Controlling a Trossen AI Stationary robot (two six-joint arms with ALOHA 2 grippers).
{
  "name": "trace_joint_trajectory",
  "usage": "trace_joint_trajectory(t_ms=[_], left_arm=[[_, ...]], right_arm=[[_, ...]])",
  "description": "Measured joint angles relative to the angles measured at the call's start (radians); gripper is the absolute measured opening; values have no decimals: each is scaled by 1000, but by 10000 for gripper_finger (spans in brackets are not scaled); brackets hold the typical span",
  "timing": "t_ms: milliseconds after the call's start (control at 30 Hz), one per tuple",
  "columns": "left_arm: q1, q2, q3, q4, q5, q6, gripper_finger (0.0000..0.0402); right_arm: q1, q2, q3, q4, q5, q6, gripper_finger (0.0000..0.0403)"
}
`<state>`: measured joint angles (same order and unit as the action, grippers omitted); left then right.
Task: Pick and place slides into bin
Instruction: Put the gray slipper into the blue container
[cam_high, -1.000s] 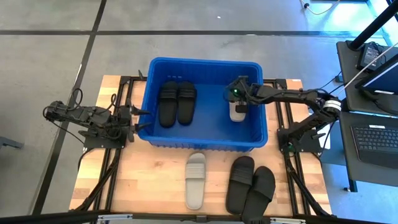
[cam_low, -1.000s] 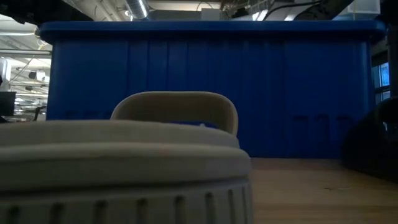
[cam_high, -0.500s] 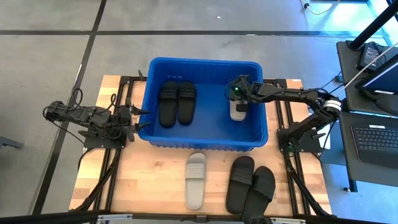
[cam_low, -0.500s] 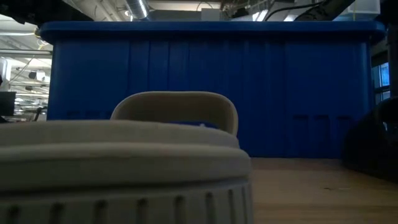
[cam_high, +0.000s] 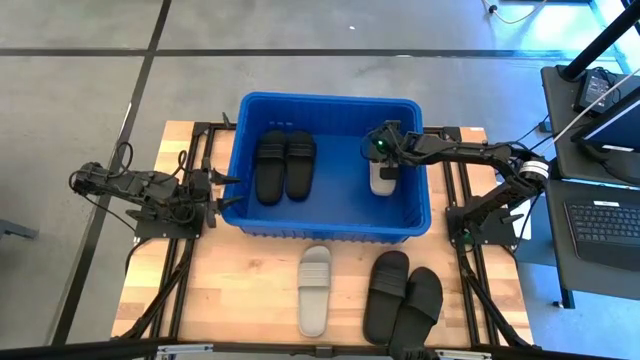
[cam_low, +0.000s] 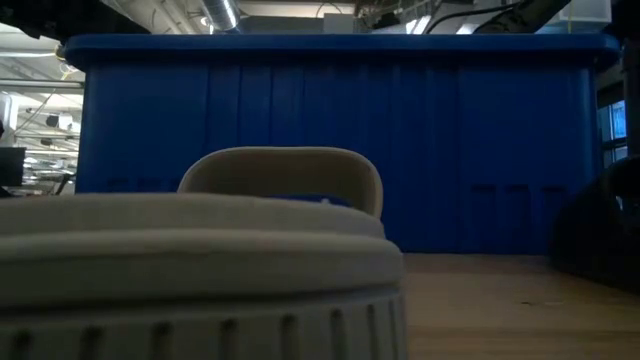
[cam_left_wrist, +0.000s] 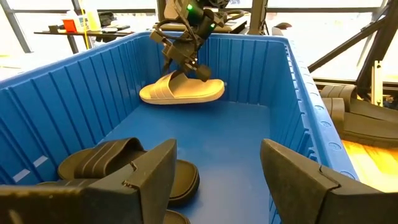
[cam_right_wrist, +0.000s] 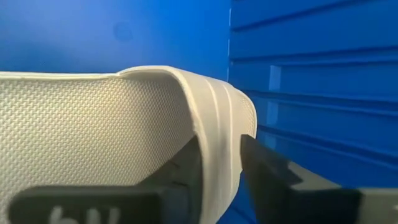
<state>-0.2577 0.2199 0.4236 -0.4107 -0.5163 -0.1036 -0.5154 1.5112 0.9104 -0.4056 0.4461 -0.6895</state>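
Inside the large blue ribbed plastic bin, toward its three o'clock wall, I see my right pincer down on a light grey open-toe slide sandal. In the right wrist view its two fingers sit on either side of the sandal's wide strap; they look slightly parted, but I cannot tell whether they still pinch it. In the left wrist view that sandal appears tilted, one end raised above the bin floor. A pair of matte black slide sandals lies side by side toward the bin's nine o'clock side. My left pincer waits just outside the bin's nine o'clock wall, fingers spread and holding nothing. On the wooden desk at six o'clock from the bin lie a second light grey slide sandal and, at its three o'clock, two more black slide sandals touching each other.
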Motion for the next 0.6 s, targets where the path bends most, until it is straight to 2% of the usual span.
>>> trace_joint_trajectory(t_ms=[267,600], left_arm=[[0,0,0,0,0,0,227],[0,0,0,0,0,1,227]], right_arm=[[0,1,0,-58,0,5,175],[0,1,0,-102,0,7,184]])
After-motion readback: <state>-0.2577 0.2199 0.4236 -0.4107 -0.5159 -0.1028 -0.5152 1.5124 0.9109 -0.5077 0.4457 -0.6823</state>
